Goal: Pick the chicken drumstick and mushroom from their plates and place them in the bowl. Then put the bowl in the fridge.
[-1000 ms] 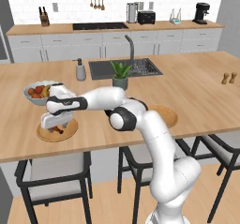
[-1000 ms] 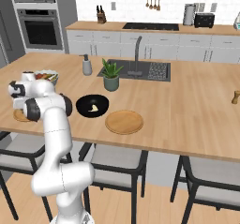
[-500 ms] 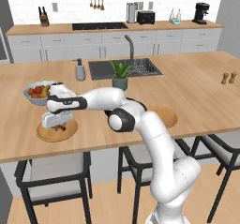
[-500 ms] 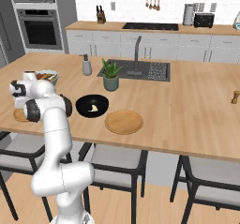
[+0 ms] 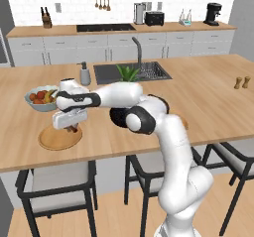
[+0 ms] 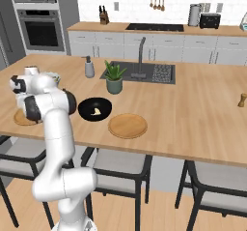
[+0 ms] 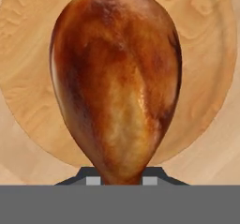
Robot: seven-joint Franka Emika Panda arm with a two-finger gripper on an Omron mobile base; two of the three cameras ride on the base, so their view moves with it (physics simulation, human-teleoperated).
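Chicken drumstick [image 7: 117, 82] is being grasped at its narrow end between the jaws of the gripper [image 7: 121, 177], over its plate [image 7: 206, 68]. Pick step; a lift toward the bowl [image 6: 95, 109] is being called for.

In your hand view, the chicken drumstick [image 7: 117, 82] covers the middle of the wooden plate [image 7: 206, 54] beneath it, and the picture's edges crop the plate's rim. The drumstick's narrow end hides the gap between the fingertips [image 7: 150, 175]. From the left base view, the hand covers the drumstick almost entirely.
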